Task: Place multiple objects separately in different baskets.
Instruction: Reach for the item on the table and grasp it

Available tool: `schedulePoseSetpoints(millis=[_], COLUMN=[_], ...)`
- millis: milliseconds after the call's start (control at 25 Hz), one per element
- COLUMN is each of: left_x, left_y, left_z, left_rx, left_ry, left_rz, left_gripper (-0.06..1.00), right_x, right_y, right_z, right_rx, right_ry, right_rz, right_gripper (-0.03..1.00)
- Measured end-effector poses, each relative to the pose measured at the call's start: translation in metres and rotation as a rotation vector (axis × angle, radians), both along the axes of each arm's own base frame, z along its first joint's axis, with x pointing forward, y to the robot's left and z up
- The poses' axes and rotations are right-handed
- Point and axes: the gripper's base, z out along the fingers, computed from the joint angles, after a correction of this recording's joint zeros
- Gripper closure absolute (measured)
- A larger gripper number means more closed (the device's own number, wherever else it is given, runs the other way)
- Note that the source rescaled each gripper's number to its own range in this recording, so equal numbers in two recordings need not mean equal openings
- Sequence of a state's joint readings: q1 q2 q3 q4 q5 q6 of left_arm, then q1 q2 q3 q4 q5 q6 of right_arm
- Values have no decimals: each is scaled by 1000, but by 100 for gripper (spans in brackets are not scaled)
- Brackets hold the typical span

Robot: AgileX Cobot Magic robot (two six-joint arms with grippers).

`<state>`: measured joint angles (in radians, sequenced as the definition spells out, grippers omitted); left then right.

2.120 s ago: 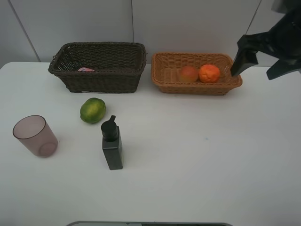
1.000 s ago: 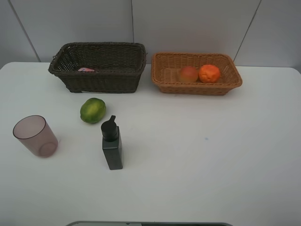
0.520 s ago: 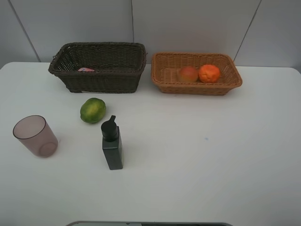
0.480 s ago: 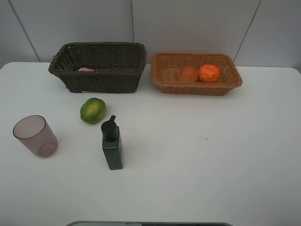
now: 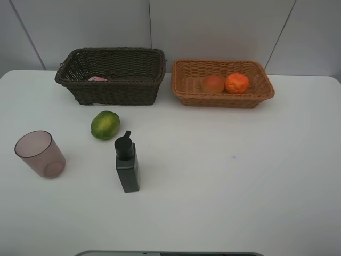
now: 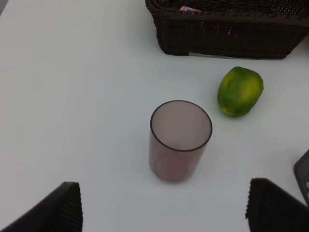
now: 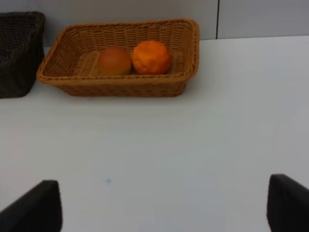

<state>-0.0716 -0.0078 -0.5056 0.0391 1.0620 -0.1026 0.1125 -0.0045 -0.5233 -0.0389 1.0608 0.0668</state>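
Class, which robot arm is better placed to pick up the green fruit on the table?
Left, likely: the green fruit lies left of centre, ahead of the open left gripper; the right gripper faces the tan basket.

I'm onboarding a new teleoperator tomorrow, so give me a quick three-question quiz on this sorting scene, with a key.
1. True or false: the green fruit lies inside the dark basket.
2. What shares the tan basket with the orange? A) the green fruit B) the reddish fruit C) nothing
3. How many objects rest on the table outside both baskets?
Key: 1 false, it lies on the table in front of that basket. 2 B. 3 three: the green fruit, the black pump bottle and the mauve cup.
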Motion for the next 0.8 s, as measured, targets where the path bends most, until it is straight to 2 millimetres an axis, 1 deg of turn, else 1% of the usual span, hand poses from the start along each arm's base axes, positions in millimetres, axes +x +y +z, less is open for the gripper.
schedulePoseSetpoints(millis=[800], left_x=[0], left_y=[0], left_z=[0], left_rx=[0], left_ry=[0], left_rz=[0], left_gripper=[12], right_x=[0], right_y=[0], right_z=[0], right_rx=[1], right_ry=[-1], right_rz=[0], right_gripper=[12])
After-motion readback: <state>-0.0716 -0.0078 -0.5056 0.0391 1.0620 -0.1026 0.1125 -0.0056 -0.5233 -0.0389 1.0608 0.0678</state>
